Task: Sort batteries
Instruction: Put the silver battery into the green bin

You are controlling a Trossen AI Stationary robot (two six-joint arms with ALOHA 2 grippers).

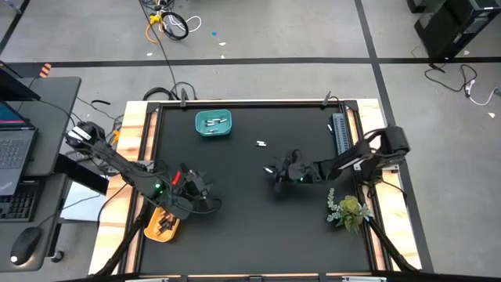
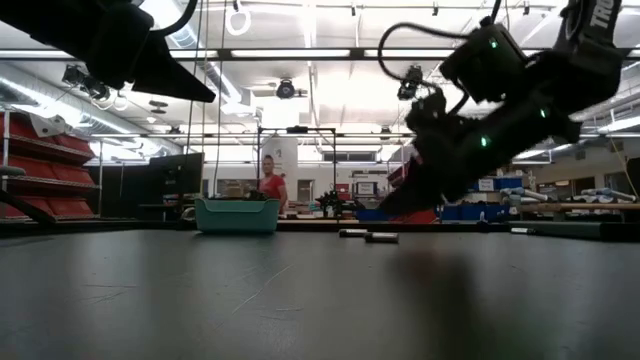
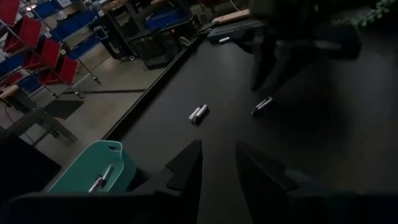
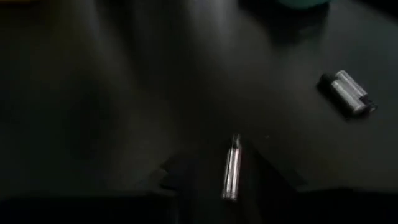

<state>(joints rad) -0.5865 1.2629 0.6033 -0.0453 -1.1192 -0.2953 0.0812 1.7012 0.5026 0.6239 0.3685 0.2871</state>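
In the high view, a teal bin (image 1: pixel 213 124) is seen in the upper middle of the frame with several whitish batteries already lying in it, and a yellow bin (image 1: pixel 162 224) at the lower left holds a few dark ones. The sorting is therefore judged to be well along. What is left on the black table (image 1: pixel 250 235) appears small: a pair of silver batteries (image 1: pixel 261 144) lying side by side near the centre, just above the right gripper, another battery beside the grey tray at the upper right, and a single battery (image 4: pixel 232 167) that shows in the right wrist view between that arm's fingers.

The right gripper (image 1: pixel 279 174) is reached in from the right edge of the high view to the middle of the frame, tilted steeply down toward the table, as the low view confirms at its upper right. The single battery lies between its fingers, but whether they are clamped on it or only straddle it cannot be told.

The left gripper (image 1: pixel 197 185) is held at the lower left of the high view, just beside the yellow bin. In the left wrist view its fingers (image 3: pixel 186 165) are seen slightly parted with nothing between them, so it is taken as released and empty. From there the pair of batteries and the teal bin are seen farther off
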